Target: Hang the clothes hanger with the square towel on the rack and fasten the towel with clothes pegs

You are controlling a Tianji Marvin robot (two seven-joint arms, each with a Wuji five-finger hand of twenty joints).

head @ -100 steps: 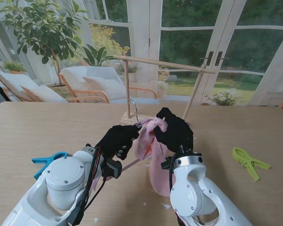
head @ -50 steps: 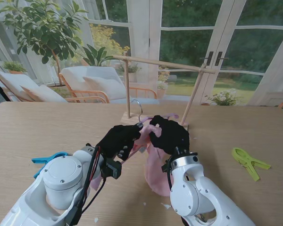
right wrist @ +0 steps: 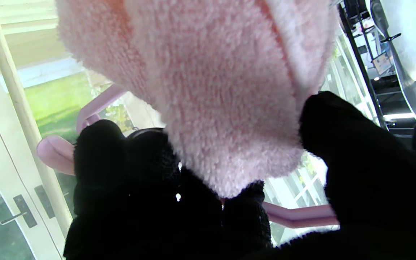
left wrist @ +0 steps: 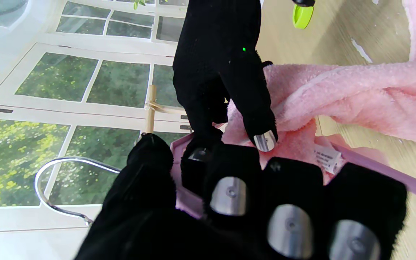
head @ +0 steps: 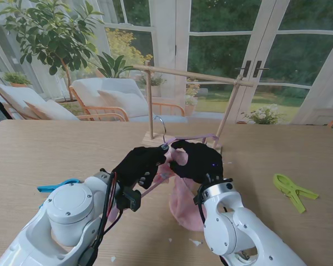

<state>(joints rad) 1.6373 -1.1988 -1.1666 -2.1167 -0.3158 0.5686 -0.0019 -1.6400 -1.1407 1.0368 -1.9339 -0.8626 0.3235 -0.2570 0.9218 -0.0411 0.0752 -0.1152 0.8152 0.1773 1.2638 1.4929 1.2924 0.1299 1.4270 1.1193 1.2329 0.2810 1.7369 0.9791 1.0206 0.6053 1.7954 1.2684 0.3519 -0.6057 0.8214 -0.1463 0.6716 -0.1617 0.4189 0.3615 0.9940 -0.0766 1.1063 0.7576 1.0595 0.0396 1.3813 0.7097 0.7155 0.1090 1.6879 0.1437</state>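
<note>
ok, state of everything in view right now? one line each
hanger: held up over the table, not on the rack, hook free
towel: bunched on the hanger, hanging down, unpegged
rack: upright, bar bare
green peg: lying on the table, right side
blue peg: lying on the table, left side
left hand: shut on hanger
right hand: opening on towel

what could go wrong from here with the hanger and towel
1. The pink towel is bunched and trails on the table, so it might slide off the hanger as it is lifted.
2. Both the left hand and right hand crowd the hook, which is not yet on the rack; it could miss the bar.
</note>
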